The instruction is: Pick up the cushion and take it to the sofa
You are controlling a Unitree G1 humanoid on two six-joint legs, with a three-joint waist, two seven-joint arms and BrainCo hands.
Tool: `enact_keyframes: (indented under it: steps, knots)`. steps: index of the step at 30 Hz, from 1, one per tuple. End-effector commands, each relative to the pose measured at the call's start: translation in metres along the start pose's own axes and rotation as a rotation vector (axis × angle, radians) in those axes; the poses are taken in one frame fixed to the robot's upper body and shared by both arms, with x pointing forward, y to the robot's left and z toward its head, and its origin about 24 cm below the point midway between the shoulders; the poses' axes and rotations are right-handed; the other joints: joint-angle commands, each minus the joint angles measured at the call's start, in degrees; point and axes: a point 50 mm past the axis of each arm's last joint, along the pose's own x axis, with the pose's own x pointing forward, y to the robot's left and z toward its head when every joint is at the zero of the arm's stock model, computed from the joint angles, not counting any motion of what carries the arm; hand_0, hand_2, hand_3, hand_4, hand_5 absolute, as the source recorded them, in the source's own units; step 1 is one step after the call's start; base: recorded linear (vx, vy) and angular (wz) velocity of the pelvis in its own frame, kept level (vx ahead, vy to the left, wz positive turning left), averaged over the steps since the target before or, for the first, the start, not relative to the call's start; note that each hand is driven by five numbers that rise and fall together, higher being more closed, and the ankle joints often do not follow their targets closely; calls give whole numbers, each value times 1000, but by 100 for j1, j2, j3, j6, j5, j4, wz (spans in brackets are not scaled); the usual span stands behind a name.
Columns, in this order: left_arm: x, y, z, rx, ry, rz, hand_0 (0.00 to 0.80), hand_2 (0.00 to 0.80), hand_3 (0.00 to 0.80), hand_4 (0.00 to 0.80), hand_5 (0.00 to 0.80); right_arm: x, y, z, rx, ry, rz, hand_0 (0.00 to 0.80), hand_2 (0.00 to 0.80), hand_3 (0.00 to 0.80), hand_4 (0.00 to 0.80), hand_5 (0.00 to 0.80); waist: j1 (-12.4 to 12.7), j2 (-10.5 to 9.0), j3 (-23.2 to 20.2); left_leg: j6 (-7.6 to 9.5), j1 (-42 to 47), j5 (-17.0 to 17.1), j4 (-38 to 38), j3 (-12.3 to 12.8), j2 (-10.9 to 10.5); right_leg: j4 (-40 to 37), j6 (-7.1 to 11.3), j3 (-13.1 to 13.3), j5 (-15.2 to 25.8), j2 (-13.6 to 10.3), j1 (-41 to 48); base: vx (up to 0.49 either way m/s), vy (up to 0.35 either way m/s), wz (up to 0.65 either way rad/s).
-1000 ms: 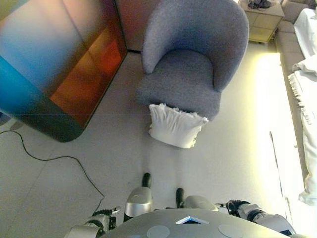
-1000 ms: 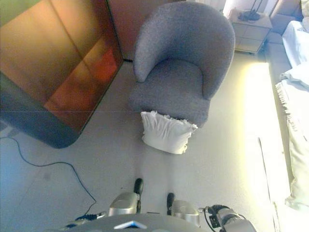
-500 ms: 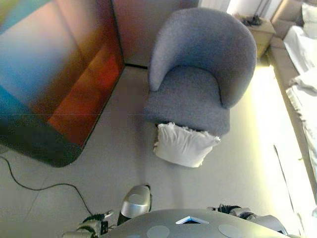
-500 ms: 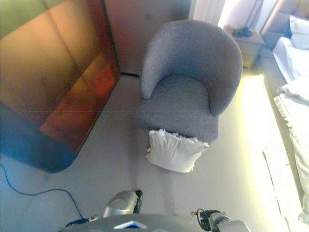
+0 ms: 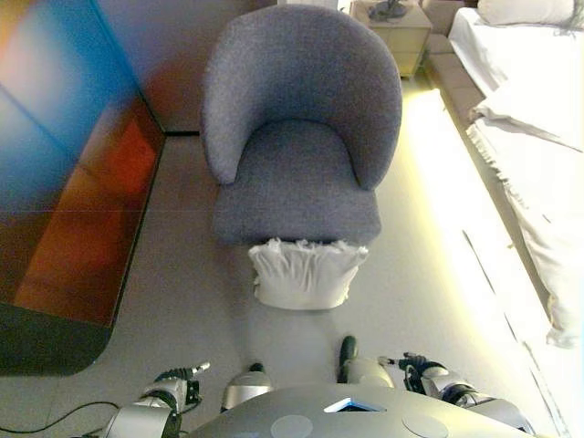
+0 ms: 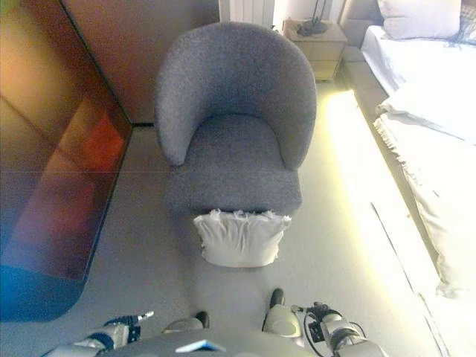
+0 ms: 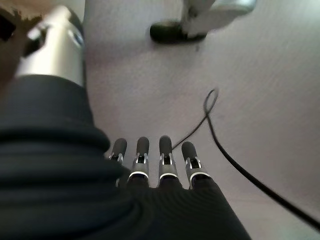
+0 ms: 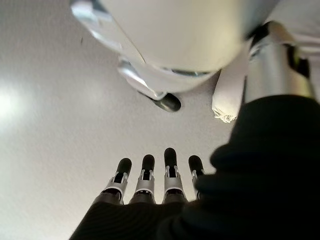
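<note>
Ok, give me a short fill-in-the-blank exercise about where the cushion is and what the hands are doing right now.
1. The white cushion lies on the ____, not on the seat.
2. It leans against the front of the grey ____.
3. The left hand and the right hand both hold ____.
4. The fingers of both hands are ____, not curled.

Missing words: floor; armchair; nothing; straight

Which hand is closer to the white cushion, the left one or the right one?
The right one. The left hand hangs low at the cushion's left, the right hand low at its right; both open, empty.
</note>
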Motion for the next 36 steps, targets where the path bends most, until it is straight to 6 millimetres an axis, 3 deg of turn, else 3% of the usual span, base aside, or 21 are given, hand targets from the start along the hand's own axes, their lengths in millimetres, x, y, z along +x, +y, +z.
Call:
enact_keyframes:
  steps: [1,4,7,12,16,19,24,25,26,30,36]
  knots:
    - [3,23,1,9,21,99,0,0,0,0,0,0,0,-3,-23,13,33,0,0,0,0,0,-57,-330,54,679,-320,-470,475,-581,-653,141,359,573,-452,-351,147,247,-282,26]
    - [3,23,-6,42,35,109,0,0,0,0,0,0,1,-5,-36,23,54,0,0,0,0,0,-38,-326,25,577,-143,-523,486,-650,-541,157,240,473,-589,-261,351,195,-284,42]
    - [2,14,2,77,-13,77,0,0,0,0,0,0,-1,-3,35,54,42,0,0,0,0,0,-32,-291,60,463,-267,-509,777,-656,-401,362,68,365,-793,-175,377,69,-214,9]
    - [-2,-3,15,46,-63,8,0,0,0,0,0,0,-12,4,48,48,-21,0,0,0,0,0,-92,-298,189,386,-609,-276,1767,-700,-313,568,-153,312,-899,-182,305,-10,-85,14]
    - [-3,-8,13,6,-44,-8,0,0,0,0,0,0,-17,4,31,38,-23,0,0,0,0,0,-10,-393,329,362,-1360,98,3087,-453,-293,476,-279,190,-976,-196,566,47,-127,10]
    - [-2,-7,9,-14,-29,2,0,0,0,0,0,0,-19,7,38,25,-17,0,0,0,0,0,174,-311,487,301,-1637,245,2578,-370,-413,449,-255,112,-1168,-64,894,122,-33,25]
    - [-2,-7,9,-14,-29,2,0,0,0,0,0,0,-19,7,38,25,-17,0,0,0,0,0,176,-314,500,302,-1619,246,2571,-367,-416,448,-255,114,-1171,-67,908,77,16,9]
    - [-1,-5,-1,0,-19,-14,0,0,0,0,0,0,-21,7,54,36,-26,0,0,0,0,0,343,-42,524,76,-1903,968,1317,-301,-233,317,-283,191,-1437,280,1336,770,175,58]
    - [0,-6,-10,31,-16,-34,0,0,0,0,0,0,-21,0,68,66,-35,0,0,0,0,0,503,26,581,-35,-1804,1395,370,-445,-122,181,-279,415,-1705,336,1950,888,225,44]
    - [0,-7,-12,51,-6,-32,0,0,0,0,0,0,-15,-9,78,107,-36,0,0,0,0,0,426,-58,448,97,-1612,770,420,-80,-17,274,-171,338,-1866,81,2081,417,155,10]
    - [1,4,3,82,-20,-2,0,0,0,0,0,0,-4,-19,88,133,-9,0,0,0,0,0,374,-182,192,433,-1624,347,791,-62,-188,793,119,270,-1958,-254,2049,355,165,-25]
